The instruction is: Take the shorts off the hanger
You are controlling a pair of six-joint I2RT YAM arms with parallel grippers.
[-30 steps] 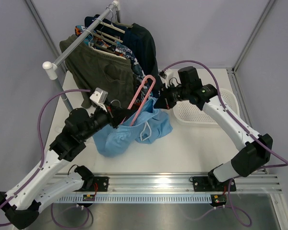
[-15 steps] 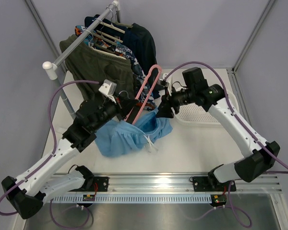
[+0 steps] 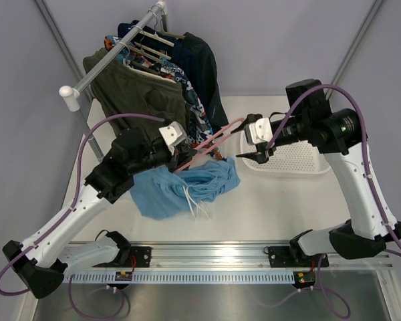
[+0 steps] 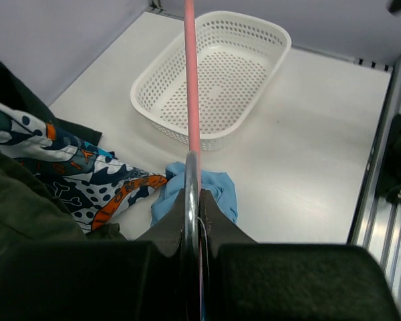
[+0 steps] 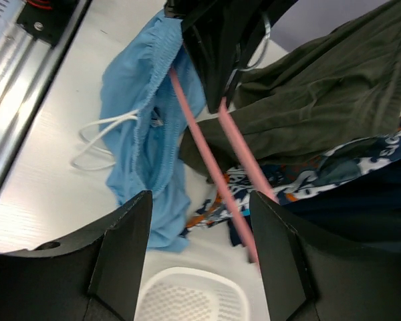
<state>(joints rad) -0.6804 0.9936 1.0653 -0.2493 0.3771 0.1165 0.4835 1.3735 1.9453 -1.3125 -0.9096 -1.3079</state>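
White table (image 3: pixel 274 200), grey walls behind. Left pincer (image 3: pixel 182 155) clamped shut on the pink hanger (image 3: pixel 214 140), hanger tilted above the surface. Right pincer (image 3: pixel 247 139) spread open, gripping nothing, near the hanger's far end. Blue shorts (image 3: pixel 177 190) heaped on the table beneath the left pincer. White basket (image 3: pixel 287 157) below the right pincer.

Qty 1: pink plastic hanger (image 4: pixel 191 80).
Qty 1: pr. light-blue fabric shorts (image 3: pixel 177 190) w/ white drawstring.
Qty 1: white perforated plastic basket (image 3: pixel 297 155).
Qty 1: metal clothes rail (image 3: pixel 110 60).
Garments on rail: min. 3, i.e. olive garment (image 3: pixel 130 90), navy garment (image 3: pixel 200 63), patterned garment (image 3: pixel 194 110). Exact no. indeterminate.
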